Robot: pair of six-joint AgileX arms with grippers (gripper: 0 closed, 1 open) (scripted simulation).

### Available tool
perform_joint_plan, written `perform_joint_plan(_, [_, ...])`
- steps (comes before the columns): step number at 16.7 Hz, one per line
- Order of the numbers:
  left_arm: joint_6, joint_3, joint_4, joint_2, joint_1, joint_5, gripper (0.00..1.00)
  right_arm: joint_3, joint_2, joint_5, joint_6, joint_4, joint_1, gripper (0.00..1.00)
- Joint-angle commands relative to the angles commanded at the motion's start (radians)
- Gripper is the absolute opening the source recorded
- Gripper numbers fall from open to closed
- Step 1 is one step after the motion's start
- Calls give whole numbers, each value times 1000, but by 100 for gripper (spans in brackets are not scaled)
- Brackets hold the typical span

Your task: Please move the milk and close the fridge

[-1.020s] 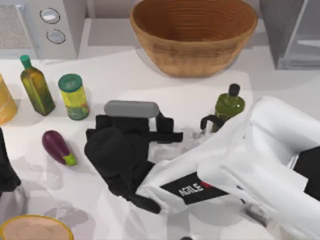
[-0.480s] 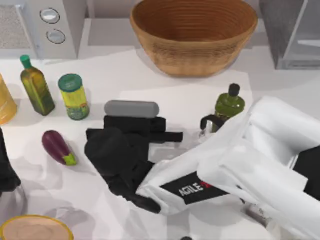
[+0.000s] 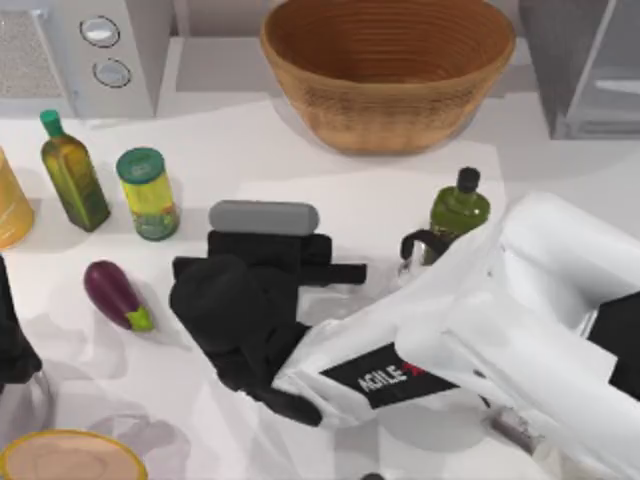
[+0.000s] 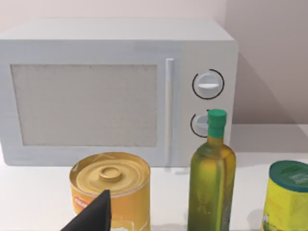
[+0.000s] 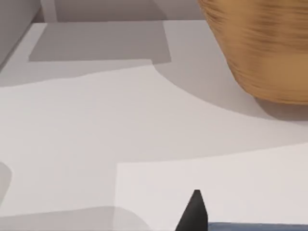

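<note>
Fridge (image 3: 585, 70), a plain grey cabinet with a lighter inside, stands at the table's (image 3: 250, 150) far right corner in the top view, beside the wicker basket (image 3: 388, 70). The right gripper (image 3: 330, 258) hangs over the table's middle; I cannot tell whether it is open or closed. The left arm sits parked at the left edge. In the left wrist view, a microwave (image 4: 115, 91) stands behind a yellow can (image 4: 113, 190). In the right wrist view, the milk (image 5: 260, 227) shows as a thin blue strip.

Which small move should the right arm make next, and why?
Probably raise the right gripper a little, straight up. It sits low over the table middle, a blue edge, perhaps the milk, shows beside it, and the fridge stands at the far right.
</note>
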Motion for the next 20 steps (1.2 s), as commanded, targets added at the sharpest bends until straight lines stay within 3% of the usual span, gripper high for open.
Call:
perform_joint_plan(14, [0,0,0,0,0,0,100,3,-82,-10,-2,-69,-8,0])
perform_joint_plan(17, [0,0,0,0,0,0,100,-15,-163,-97,-44,9,-91,0])
perform_joint_plan(20, [0,0,0,0,0,0,100,-81,-301,-267,-106,126,-250,0])
